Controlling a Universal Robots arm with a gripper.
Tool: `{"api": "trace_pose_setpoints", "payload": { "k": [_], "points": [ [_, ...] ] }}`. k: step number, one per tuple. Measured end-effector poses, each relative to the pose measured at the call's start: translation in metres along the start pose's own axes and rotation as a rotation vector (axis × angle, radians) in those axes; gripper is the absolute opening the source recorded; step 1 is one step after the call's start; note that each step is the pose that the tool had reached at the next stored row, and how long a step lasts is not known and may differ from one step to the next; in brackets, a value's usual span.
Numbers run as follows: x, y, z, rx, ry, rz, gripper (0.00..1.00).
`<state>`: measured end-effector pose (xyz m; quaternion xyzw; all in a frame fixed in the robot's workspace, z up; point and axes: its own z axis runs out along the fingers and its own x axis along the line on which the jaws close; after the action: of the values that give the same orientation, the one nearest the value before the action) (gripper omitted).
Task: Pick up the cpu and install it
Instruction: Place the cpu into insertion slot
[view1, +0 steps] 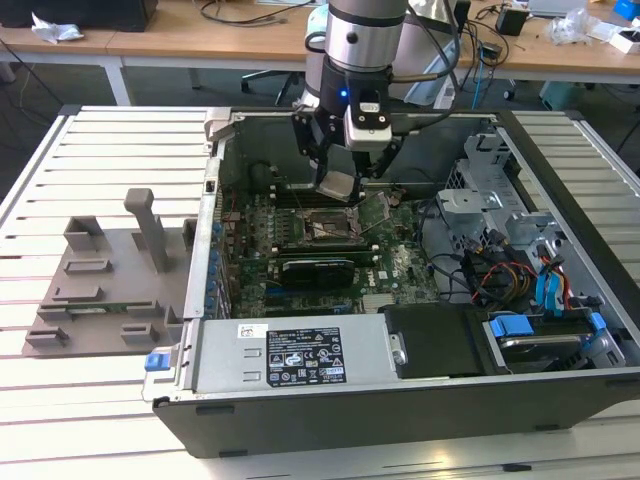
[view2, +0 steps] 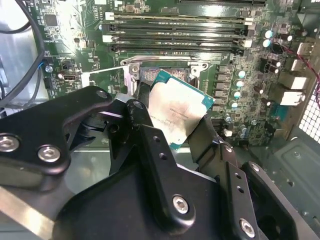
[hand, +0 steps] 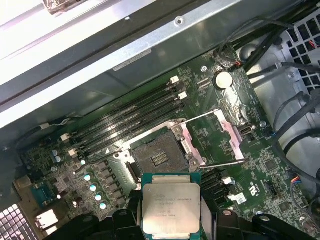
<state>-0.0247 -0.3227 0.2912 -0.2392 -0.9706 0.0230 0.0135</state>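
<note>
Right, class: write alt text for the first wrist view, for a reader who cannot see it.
The gripper grips the cpu by two opposite edges, silver top facing the camera, not yet seated in the empty socket on the green motherboard. The socket's metal frame is swung open.

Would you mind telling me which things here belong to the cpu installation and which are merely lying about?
Job in hand: cpu, held in the tool; empty socket; opened load plate.
Lying about: grey tray; power supply; expansion card; drive cables.
</note>
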Motion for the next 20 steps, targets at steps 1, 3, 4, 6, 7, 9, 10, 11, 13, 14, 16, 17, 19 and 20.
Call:
{"api": "trace_pose_setpoints", "payload": {
  "k": [1, 3, 4, 6, 7, 9, 10, 11, 13, 14, 16, 17, 19, 20],
  "points": [
    [0.0000, 0.0000, 0.0000, -0.0002, 0.0005, 0.011, 0.55],
    [0.0000, 0.0000, 0.0000, -0.0003, 0.0011, 0.023, 0.55],
    [0.0000, 0.0000, 0.0001, -0.0004, 0.0016, 0.033, 0.55],
    [0.0000, 0.0000, 0.0001, -0.0006, 0.0022, 0.045, 0.55],
    [0.0000, 0.0000, 0.0001, -0.0007, 0.0026, 0.052, 0.55],
    [0.0000, 0.0000, 0.0001, -0.0009, 0.0035, 0.069, 0.55],
    [0.0000, 0.0000, 0.0001, -0.0011, 0.0039, 0.078, 0.55],
    [0.0000, 0.0000, 0.0002, -0.0012, 0.0043, 0.086, 0.55],
    [0.0000, 0.0000, 0.0002, -0.0014, 0.0049, 0.098, 0.55],
    [0.0000, 0.0000, 0.0002, -0.0015, 0.0055, 0.109, 0.55],
    [0.0000, 0.0000, 0.0002, -0.0018, 0.0061, 0.122, 0.55],
    [0.0000, 0.0000, 0.0003, -0.0018, 0.0064, 0.127, 0.55],
    [0.0000, 0.0000, 0.0003, -0.0020, 0.0071, 0.139, 0.55],
    [0.0000, 0.0000, 0.0003, -0.0021, 0.0073, 0.145, 0.55]
  ]
}}
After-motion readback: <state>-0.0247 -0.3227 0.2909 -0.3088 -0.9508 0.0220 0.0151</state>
